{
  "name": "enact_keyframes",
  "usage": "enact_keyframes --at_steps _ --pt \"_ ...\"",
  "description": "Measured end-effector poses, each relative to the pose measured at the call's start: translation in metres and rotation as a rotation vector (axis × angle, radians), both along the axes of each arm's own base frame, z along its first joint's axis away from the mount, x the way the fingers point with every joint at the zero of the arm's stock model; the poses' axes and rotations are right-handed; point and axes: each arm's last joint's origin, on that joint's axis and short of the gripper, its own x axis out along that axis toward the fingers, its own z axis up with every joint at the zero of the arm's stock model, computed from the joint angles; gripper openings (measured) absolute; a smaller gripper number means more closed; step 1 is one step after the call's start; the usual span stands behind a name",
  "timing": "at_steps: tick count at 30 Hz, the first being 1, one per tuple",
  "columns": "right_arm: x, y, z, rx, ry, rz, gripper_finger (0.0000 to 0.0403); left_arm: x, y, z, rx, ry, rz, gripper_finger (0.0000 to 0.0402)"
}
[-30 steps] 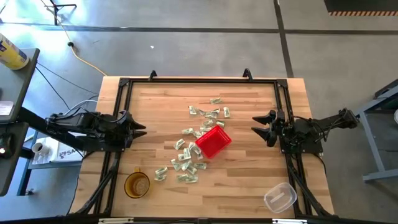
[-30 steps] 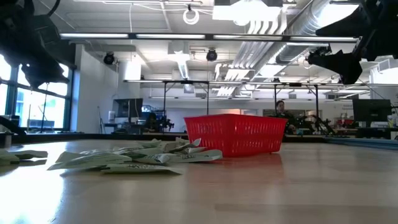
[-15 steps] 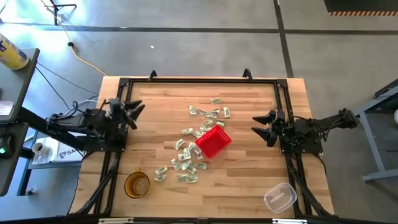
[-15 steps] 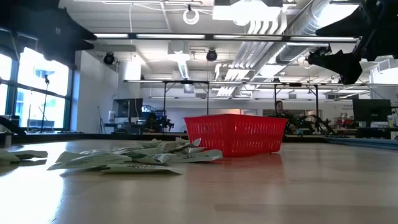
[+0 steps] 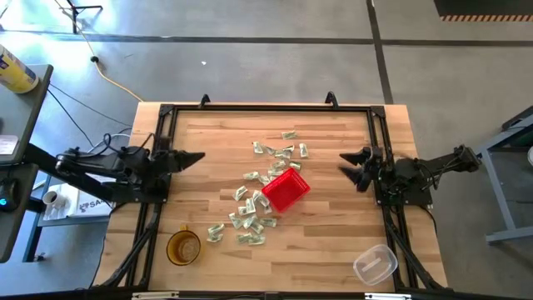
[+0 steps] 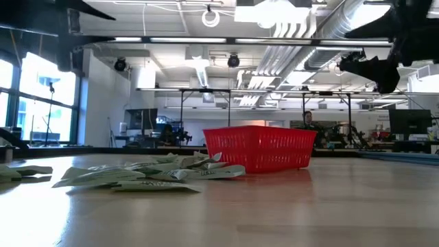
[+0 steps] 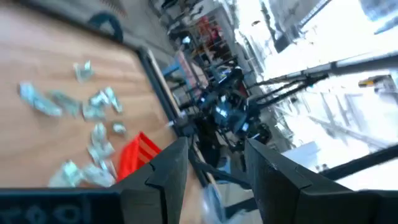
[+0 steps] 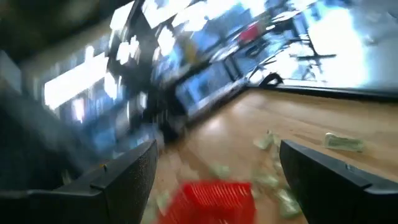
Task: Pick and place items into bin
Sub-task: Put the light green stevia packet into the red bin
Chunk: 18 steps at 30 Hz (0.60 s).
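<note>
Both claws, left [image 5: 198, 156] and right [image 5: 343, 164], hang spread over the wooden table [image 5: 333, 225].

The basket [image 5: 286, 191] is bright red, its sides patterned with fine perforations. Around the basket lie packets [image 5: 248, 223] in pale green and white. The surface [image 5: 333, 233] is light wooden planking with darker streaks, edged by a black frame. Away from the basket stand an amber cup [image 5: 183, 247] and a clear container [image 5: 375, 265].
</note>
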Motion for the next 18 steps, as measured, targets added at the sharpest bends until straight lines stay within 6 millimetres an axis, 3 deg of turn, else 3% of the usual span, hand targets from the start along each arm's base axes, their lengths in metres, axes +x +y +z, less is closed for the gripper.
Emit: enact_keyframes --at_steps 3,6,8,13,16,18 --pt "-0.002 -0.002 0.011 0.3 -0.221 -0.036 0.0327 0.009 -0.003 0.001 -0.03 -0.008 -0.05 0.0193" --pt "-0.007 -0.007 0.022 0.401 -0.389 -0.16 0.0327 0.017 -0.005 0.001 -0.049 -0.008 -0.074 0.0193" --pt "-0.012 -0.009 0.033 0.412 -0.49 -0.162 0.0327 0.023 -0.006 0.001 -0.051 -0.01 -0.075 0.0193" --pt "-0.015 -0.009 0.043 0.254 -0.511 -0.124 0.0327 0.035 -0.006 -0.001 -0.048 0.005 -0.04 0.0193" --pt "-0.02 -0.01 0.05 0.289 -0.605 -0.124 0.0327 0.039 -0.007 -0.004 -0.046 0.029 -0.044 0.0193" --pt "-0.023 -0.013 0.052 0.341 -0.636 -0.215 0.0327 0.042 -0.008 -0.006 -0.044 0.047 -0.057 0.0193"
